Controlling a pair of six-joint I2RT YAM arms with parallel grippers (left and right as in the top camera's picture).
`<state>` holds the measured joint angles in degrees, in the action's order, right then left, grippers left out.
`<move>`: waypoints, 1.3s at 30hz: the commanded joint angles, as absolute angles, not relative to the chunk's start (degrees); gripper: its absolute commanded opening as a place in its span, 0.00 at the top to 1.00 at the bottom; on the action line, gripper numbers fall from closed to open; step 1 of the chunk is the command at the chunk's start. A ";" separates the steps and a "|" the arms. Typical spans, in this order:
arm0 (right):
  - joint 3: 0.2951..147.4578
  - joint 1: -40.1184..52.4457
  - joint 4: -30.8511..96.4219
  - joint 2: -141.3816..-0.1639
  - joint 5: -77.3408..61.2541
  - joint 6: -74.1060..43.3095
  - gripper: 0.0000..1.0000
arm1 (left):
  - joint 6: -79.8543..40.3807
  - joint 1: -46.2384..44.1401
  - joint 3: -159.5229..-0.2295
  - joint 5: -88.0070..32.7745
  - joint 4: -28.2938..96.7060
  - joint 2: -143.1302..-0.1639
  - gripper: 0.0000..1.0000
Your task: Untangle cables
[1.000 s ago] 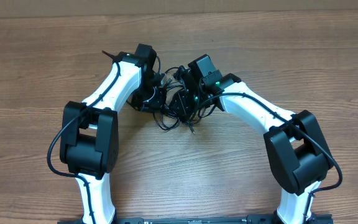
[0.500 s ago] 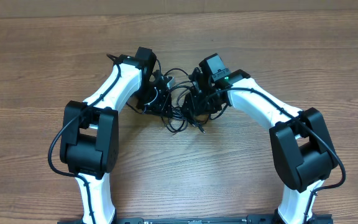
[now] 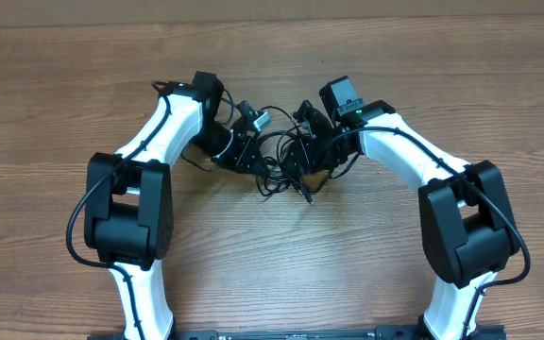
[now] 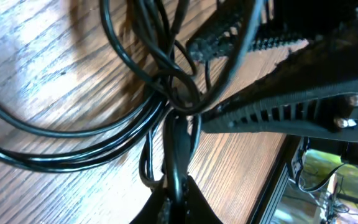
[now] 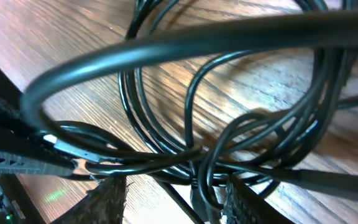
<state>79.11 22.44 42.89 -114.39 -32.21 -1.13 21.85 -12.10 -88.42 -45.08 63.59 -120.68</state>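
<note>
Pulling the knot apart looks like the step in hand. The cables (image 3: 281, 168) lie bunched in the upper middle of the overhead frame, between the two arms. The left gripper (image 4: 175, 190) is clenched on one strand at the bottom of its wrist view, just below where several loops cross. The right gripper (image 5: 178, 200) is released, with strands running between its parted fingers; it pinches none, as far as the close, blurred view lets me say. A plug pokes out at the tangle's lower right. The next move calls for the right to close on a different strand, then for both to draw apart gently. The table (image 3: 55, 104) is brown wood grain; the room beyond barely shows.
</note>
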 commanded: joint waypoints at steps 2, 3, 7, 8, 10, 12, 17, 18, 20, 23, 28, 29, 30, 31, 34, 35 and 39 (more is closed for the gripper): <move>78.78 22.15 41.82 -115.02 -33.74 1.85 0.50 | 22.87 -12.69 -87.64 -46.70 62.94 -121.60 0.83; 78.81 22.15 41.76 -115.02 -33.76 1.85 0.54 | 21.39 -12.82 -87.33 -45.34 62.13 -121.60 0.77; 78.78 22.15 41.67 -115.02 -33.76 1.85 0.65 | 13.98 -13.30 -86.17 -38.44 58.65 -121.60 0.51; 78.78 22.15 41.69 -115.02 -33.74 1.83 0.65 | 12.78 -13.32 -86.19 -37.21 58.35 -121.60 0.51; 78.81 22.15 41.69 -115.02 -33.76 1.83 0.66 | 11.09 -13.30 -87.05 -35.48 58.48 -121.32 0.49; 78.81 22.15 41.67 -115.02 -33.82 1.78 0.64 | 11.16 -13.08 -90.28 -35.35 61.04 -120.79 0.42; 78.81 21.98 42.57 -115.02 -38.85 -4.51 0.55 | 10.96 -13.19 -96.90 -35.38 66.57 -119.55 0.39; 78.81 22.00 42.96 -115.02 -39.83 -6.09 0.55 | 10.26 -13.21 -97.30 -35.35 67.05 -119.55 0.46; 78.81 22.04 44.12 -115.02 -41.78 -7.75 0.55 | 9.50 -13.21 -97.38 -35.35 67.53 -119.55 0.85; 78.78 22.92 46.68 -115.02 -42.76 -7.73 0.57 | 9.13 -14.20 -96.75 -35.38 67.79 -119.59 0.95; 78.13 24.36 48.53 -115.02 -41.17 -12.64 0.74 | 7.29 -17.30 -96.42 -30.68 67.88 -119.61 0.89; 77.71 24.38 47.79 -115.02 -39.99 -14.81 0.75 | 6.20 -17.91 -96.27 -28.93 67.55 -119.61 0.87; 77.23 24.38 46.78 -115.02 -38.61 -16.88 0.77 | 5.10 -18.48 -95.98 -27.38 66.94 -119.61 0.86; 76.47 24.38 45.41 -115.02 -36.77 -19.62 0.80 | 4.45 -18.90 -95.70 -26.52 66.17 -119.61 0.86; 73.60 24.38 40.62 -115.04 -35.44 -25.08 0.86 | 2.52 -20.16 -94.52 -25.58 62.15 -119.77 0.86; 72.25 24.38 38.59 -115.04 -35.42 -26.85 0.87 | 0.97 -20.49 -94.26 -24.21 60.51 -119.90 0.86; 67.94 24.32 32.03 -115.04 -34.17 -31.66 0.92 | -4.23 -20.64 -94.21 -19.84 55.48 -120.42 0.83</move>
